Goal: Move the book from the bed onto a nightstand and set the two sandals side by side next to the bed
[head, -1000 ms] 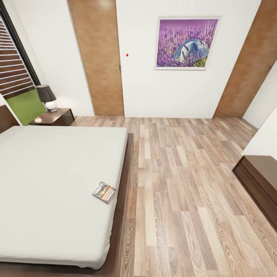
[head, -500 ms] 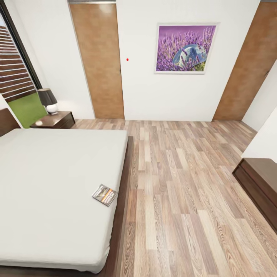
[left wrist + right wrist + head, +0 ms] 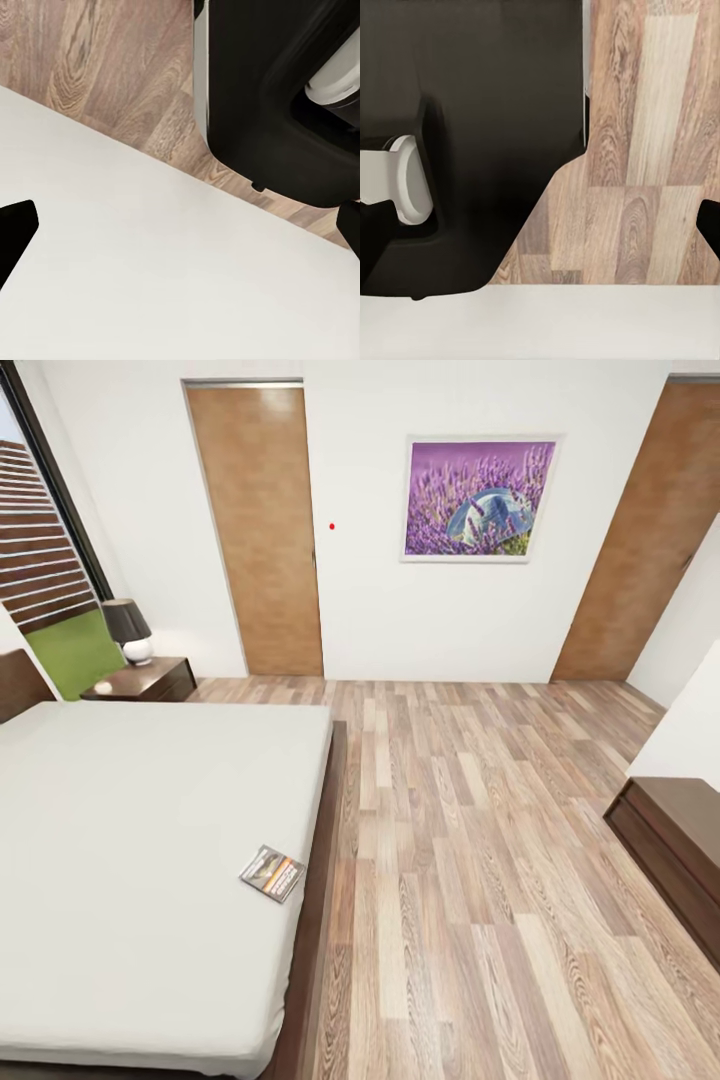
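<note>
Near the bed's [image 3: 120, 840] right edge lies the book [image 3: 272, 873]; the nightstand [image 3: 145, 680] stands far left. Wrist views add the robot's base [image 3: 277, 97]. Both grippers' spread is unclear.

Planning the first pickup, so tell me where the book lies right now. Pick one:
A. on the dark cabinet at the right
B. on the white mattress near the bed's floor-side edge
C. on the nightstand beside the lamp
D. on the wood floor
B: in the head view the book lies flat on the bed, close to the mattress edge that borders the plank floor, far from the nightstand.
</note>
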